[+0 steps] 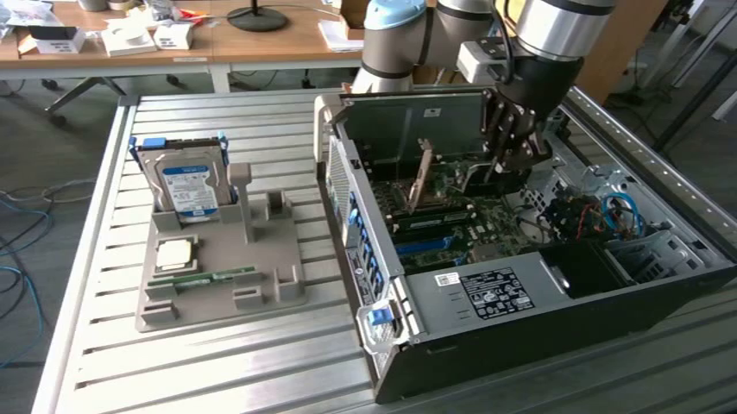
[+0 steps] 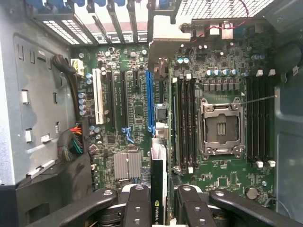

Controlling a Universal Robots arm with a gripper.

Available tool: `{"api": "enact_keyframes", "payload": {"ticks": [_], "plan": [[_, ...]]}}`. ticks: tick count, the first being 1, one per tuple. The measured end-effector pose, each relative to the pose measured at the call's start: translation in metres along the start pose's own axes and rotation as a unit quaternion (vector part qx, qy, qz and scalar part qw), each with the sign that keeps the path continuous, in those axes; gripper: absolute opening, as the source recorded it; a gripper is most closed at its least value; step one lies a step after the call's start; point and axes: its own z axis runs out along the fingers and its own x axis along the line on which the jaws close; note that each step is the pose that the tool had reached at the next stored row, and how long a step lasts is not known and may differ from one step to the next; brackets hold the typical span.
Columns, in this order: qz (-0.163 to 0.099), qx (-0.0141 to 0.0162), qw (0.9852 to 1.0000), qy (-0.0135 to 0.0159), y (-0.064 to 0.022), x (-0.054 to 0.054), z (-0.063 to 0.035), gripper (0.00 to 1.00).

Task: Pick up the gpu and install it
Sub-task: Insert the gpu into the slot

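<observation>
Status: pick-up complete, installation not complete.

The pincer (image 1: 513, 164) stands lowered inside the open black computer case (image 1: 519, 345), which lies on the slatted metal surface (image 1: 230, 362). In the wrist view its black fingers (image 2: 137, 203) are pressed in on the gpu (image 2: 158, 189), a thin dark circuit card bearing a green logo. The card is seen edge-on and is gripped between the fingers above the green motherboard (image 2: 137, 109). It lies close beside the line of the long blue expansion slot (image 2: 150, 99), which is bare along its length, as are the black slots next to it.

Judgement: the gpu is held over the board and is not seated. Whether its lower edge touches any slot cannot be told.

Outside the case, the grey moulded parts tray (image 1: 207, 306) carries the silver hard drive with blue label (image 1: 186, 185), a square silver processor chip (image 1: 175, 253) and a narrow green memory stick (image 1: 213, 278), all well apart from the pincer.

Outstanding: seating the card in a slot.
</observation>
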Motion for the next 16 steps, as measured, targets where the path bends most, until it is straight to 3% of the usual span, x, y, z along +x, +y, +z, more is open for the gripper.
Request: {"api": "enact_keyframes", "payload": {"ticks": [11,16], "plan": [[0.000,0.0000,1.0000,-0.0001,0.0028,0.0002,0.0009,0.26],[0.000,0.0000,1.0000,-0.0001,0.0030,0.0004,0.0065,0.26]]}}
